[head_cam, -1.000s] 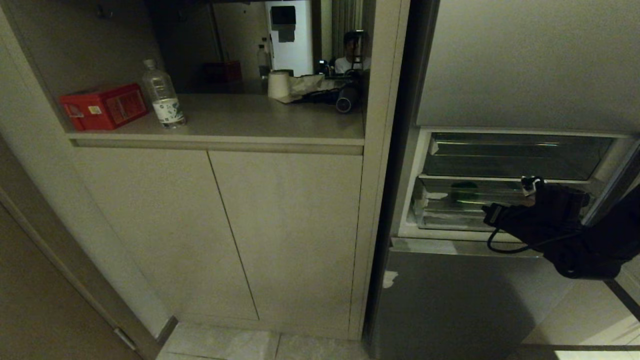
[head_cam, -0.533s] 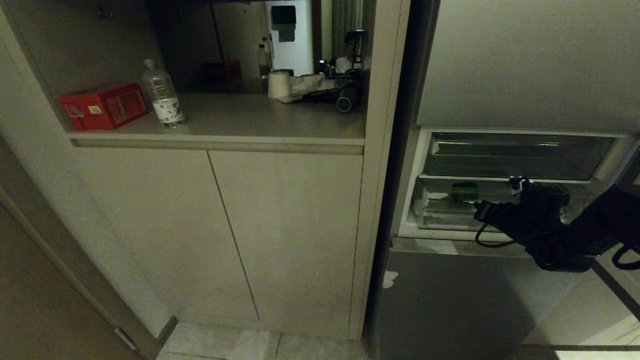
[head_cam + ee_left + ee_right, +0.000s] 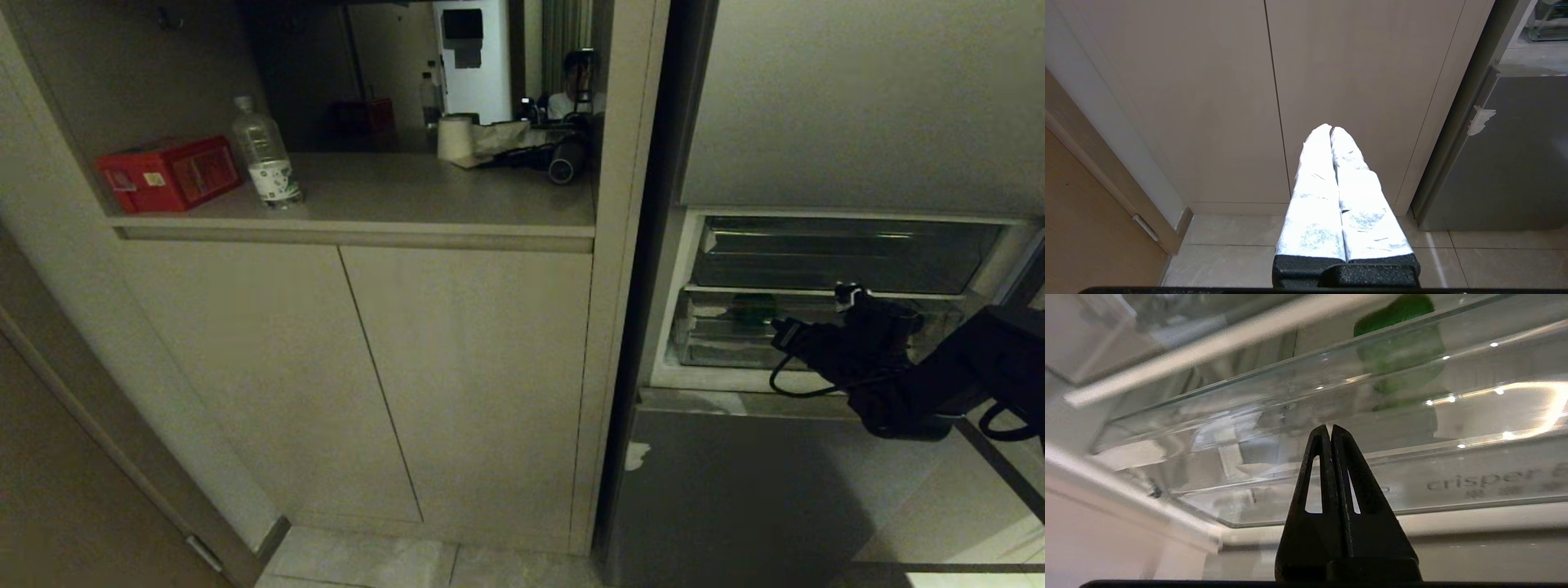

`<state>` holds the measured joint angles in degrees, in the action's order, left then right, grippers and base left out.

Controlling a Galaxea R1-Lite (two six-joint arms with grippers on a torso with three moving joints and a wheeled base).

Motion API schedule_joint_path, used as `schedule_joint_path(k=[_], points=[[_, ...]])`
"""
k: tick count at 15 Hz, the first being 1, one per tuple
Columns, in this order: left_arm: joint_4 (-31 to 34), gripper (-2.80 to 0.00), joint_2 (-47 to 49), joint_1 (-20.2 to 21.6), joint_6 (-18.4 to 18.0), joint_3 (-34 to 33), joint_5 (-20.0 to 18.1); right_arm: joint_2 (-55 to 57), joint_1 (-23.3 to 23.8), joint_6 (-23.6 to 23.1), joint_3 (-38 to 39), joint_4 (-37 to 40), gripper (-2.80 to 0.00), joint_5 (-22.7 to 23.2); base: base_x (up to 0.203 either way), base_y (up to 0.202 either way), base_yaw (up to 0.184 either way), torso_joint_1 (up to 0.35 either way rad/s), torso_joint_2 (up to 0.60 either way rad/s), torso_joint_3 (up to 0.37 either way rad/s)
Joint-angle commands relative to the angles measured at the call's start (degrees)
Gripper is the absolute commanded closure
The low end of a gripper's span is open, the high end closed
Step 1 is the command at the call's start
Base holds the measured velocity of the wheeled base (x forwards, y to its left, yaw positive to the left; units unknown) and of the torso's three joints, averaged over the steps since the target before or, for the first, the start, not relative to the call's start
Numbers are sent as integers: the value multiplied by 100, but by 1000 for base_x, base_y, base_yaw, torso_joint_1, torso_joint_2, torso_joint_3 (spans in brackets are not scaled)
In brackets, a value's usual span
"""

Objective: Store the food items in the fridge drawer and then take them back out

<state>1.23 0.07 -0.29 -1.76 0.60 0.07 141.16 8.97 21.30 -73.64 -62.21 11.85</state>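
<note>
The fridge drawer (image 3: 718, 347) is the lower clear bin of the grey steel fridge (image 3: 735, 490), and its thick front rim (image 3: 1453, 486) fills the right wrist view. One of the food items, a dark green lumpy piece (image 3: 753, 310) (image 3: 1400, 355), lies inside it toward the left. My right gripper (image 3: 857, 306) (image 3: 1329, 426) is shut and empty, with its tips close to the drawer's clear front, right of the green piece. My left gripper (image 3: 1330, 127) is shut with nothing in it and hangs low, facing the beige cupboard doors (image 3: 1208, 102).
A shallower clear tray (image 3: 841, 253) sits above the drawer. Left of the fridge, the cupboard counter (image 3: 408, 200) holds a red box (image 3: 167, 173), a water bottle (image 3: 265, 155) and a paper roll (image 3: 455, 137). A person is reflected at the back (image 3: 578, 82).
My right arm has moved left and closer to the drawer front, still shut. The left arm has not moved.
</note>
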Motion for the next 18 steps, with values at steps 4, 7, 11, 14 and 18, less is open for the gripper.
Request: schedule_joint_path(k=[4, 7, 11, 14, 18], points=[[1, 0, 2, 3, 0, -6, 1, -113, 1, 204, 97, -19, 0, -48, 0, 0, 0, 0, 0, 0], [1, 0, 1, 3, 0, 2, 1, -1251, 53, 193, 1310, 14, 0, -65, 0, 0, 0, 0, 0, 0], [1, 0, 2, -5, 0, 1, 1, -3510, 466, 43, 3079, 389, 0, -182, 0, 0, 0, 0, 0, 0], [1, 0, 1, 3, 0, 0, -4, -5592, 1303, -120, 3888, 1178, 0, -215, 0, 0, 0, 0, 0, 0], [1, 0, 6, 3, 0, 2, 1, -8195, 3527, -386, 4653, 2317, 0, -35, 0, 0, 0, 0, 0, 0]])
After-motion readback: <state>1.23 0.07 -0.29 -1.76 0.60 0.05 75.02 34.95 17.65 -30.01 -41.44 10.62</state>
